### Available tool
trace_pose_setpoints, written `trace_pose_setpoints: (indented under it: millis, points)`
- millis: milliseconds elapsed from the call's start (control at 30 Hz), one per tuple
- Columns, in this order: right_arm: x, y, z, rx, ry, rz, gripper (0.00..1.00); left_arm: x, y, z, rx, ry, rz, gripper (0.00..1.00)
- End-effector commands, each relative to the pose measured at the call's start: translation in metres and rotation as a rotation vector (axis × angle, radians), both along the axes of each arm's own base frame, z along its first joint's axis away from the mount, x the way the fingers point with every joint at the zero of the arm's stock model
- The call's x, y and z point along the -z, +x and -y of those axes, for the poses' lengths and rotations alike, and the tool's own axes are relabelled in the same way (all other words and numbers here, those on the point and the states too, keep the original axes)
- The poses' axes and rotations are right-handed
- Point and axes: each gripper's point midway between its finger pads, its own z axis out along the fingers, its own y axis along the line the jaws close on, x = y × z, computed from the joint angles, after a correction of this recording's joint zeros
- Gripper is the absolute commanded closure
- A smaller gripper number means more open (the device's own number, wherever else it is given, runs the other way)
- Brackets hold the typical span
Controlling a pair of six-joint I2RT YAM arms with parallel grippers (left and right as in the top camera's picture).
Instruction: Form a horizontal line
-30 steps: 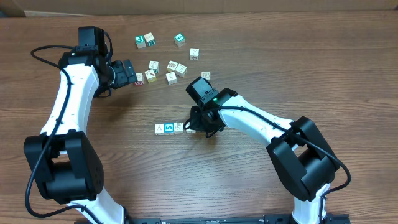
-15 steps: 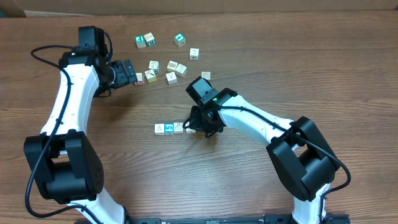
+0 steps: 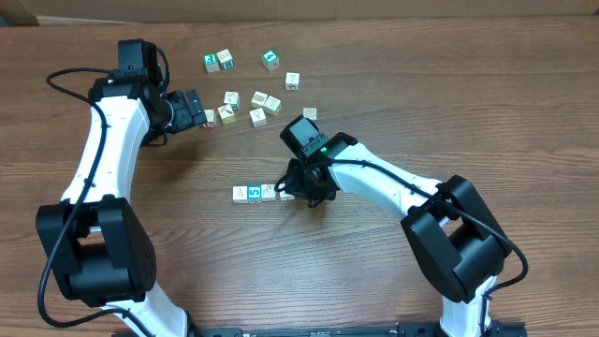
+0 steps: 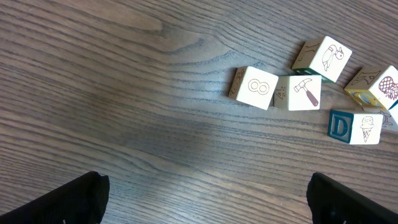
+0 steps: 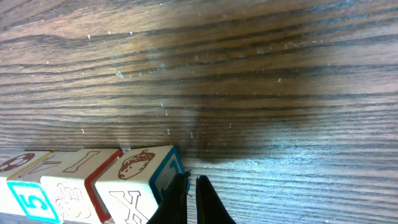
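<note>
We have the right jaws pinched shut on nothing, tips against the acorn-printed end cube [image 5: 140, 177] of the row of four small wooden picture cubes [image 3: 255, 193] mid-way across the brown wooden desk [image 3: 393, 84], left jaws wide open and empty, so any sideways pull-out risks skewing that cube.

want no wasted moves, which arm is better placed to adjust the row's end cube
Right, likely: its shut jaws sit beside the end cube; the left's open jaws face the loose cubes.
</note>
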Motion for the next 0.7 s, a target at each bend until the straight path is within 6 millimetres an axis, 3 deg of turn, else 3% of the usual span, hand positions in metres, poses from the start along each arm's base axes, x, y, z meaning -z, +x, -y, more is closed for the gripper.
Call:
trace_pose_setpoints:
  millis: [0, 667]
  points:
    - [0.0011, -0.0018, 0.0, 0.011, 0.003, -0.011, 0.96, -0.0004, 0.0031, 0.0046, 0.012, 0.006, 0.004, 0.0]
    - [0.0006, -0.004, -0.0022, 0.032, 0.018, -0.029, 0.96, -0.0004, 0.0031, 0.0047, 0.012, 0.006, 0.004, 0.0]
